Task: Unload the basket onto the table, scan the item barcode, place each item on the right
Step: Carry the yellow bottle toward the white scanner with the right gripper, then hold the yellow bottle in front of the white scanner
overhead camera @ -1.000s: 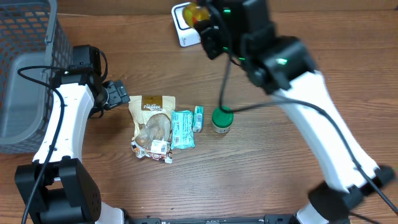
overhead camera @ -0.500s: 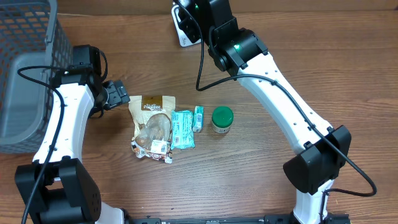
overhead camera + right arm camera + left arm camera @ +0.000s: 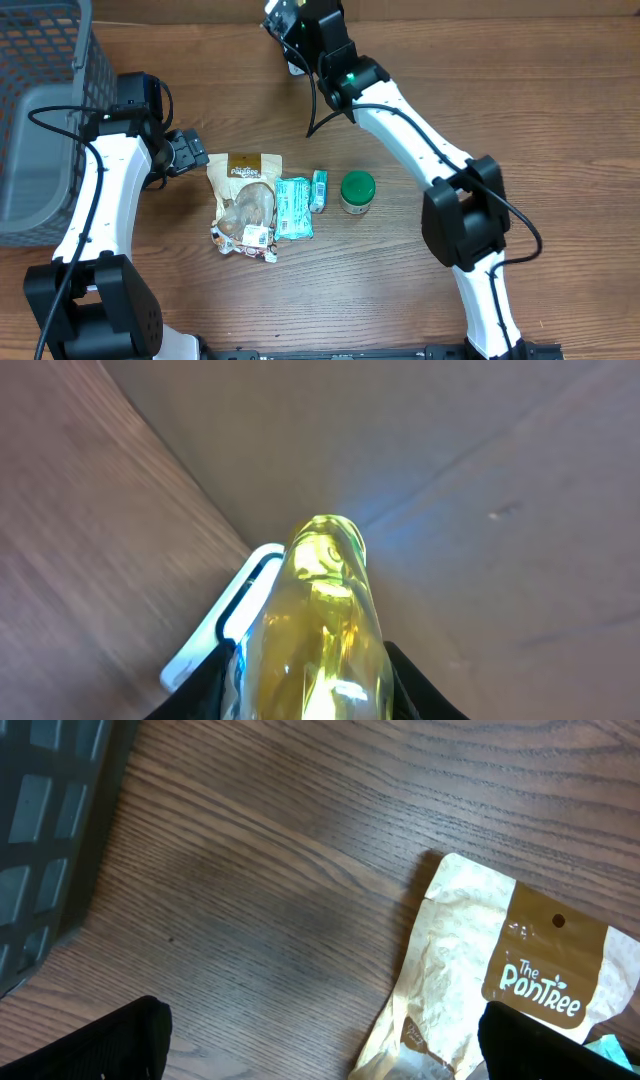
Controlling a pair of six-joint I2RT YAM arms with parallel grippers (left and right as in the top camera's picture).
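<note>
**Q:** What does the overhead view show?

**A:** A brown wood-grain surface. The right arm reaches to the far edge. Its right claw is above a white scanner, which is mostly covered by the arm. What this claw holds is hard to make out from here. The left claw stands wide open and empty, just beside a crinkled tan pouch. To the right of the pouch lie a teal packet, a smaller teal packet and a green-lidded jar. A grey mesh basket sits at the left.

**Q:** And the left wrist view?

**A:** The open left claw shows its two dark fingers in the bottom corners, touching nothing. Bare wood grain lies between them. The pouch, printed "The Pantree" on a brown band, lies at lower right. The basket's dark grid fills the upper left.

**Q:** And the right wrist view?

**A:** The right claw is closed around a yellow bottle, with a finger on each side. The bottle is translucent and glossy, rounded at its end, and glows amber. It is held in the air at the far edge of the surface. The scanner, white with rounded corners and a dark inner frame, shows just behind it on the left. I cannot tell whether they touch. A plain tan panel fills the background.
</note>
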